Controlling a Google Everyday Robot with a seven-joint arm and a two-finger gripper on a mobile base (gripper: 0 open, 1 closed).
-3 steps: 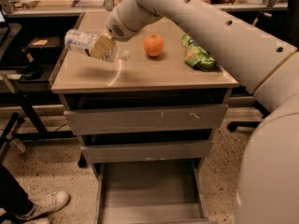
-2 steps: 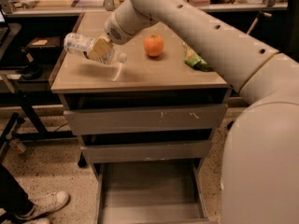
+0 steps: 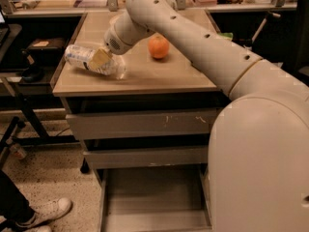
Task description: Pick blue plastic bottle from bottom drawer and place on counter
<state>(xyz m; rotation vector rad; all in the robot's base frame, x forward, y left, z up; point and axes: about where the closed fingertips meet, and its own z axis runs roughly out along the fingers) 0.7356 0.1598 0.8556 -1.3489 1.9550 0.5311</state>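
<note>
Tan-padded, the gripper (image 3: 100, 58) sits at the end of the pale arm over the left part of the counter (image 3: 164, 75). We see it pinching the blue plastic bottle (image 3: 78, 57) around the middle. The bottle lies almost on its side, slightly tilted, near the counter's left edge. We cannot tell whether its lower end touches the top or hangs just above it.

We judge the pick finished and the placing step in hand, since the bottom drawer (image 3: 154, 192) stands pulled out below with its floor bare. The next move calls for a small descent until the bottle rests on the counter, then spreading the gripper and lifting away gently. Lying sideways, the bottle could roll towards that near edge.

An orange (image 3: 158, 47) sits well apart to the right, out of the way.

The bottle's wrap reads as a pale whitish band, and we can make out no brand or lettering on it. The drawer fronts show only white scratches.
</note>
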